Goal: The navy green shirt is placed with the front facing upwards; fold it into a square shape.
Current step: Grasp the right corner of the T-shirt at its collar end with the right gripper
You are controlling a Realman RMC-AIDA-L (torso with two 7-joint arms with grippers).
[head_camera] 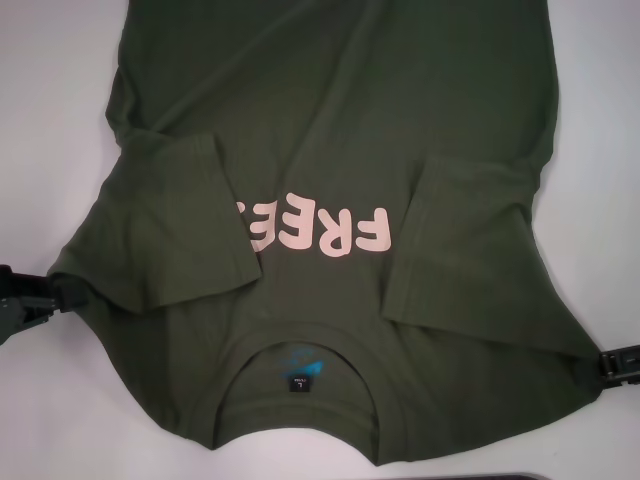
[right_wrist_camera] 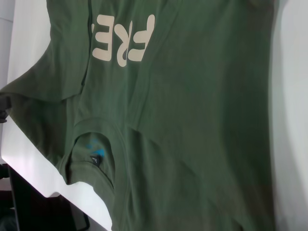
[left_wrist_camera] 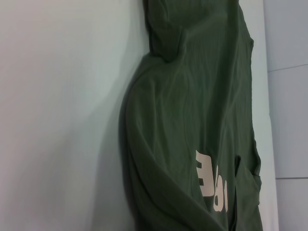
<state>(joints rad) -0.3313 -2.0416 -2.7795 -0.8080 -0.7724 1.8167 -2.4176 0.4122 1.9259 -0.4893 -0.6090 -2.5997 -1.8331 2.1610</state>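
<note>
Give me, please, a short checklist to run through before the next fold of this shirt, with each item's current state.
1. The navy green shirt lies front up, lettering showing: ok.
2. Both sleeves folded inward over the chest: ok; the left one covers the last letter.
3. Left gripper at the shirt's left shoulder edge: ok.
4. Right gripper at the right shoulder edge: ok.
5. Either gripper holding cloth: the left one is; the right one, cannot tell.
6. Body smooth: not ok; wrinkles near the left sleeve.
</note>
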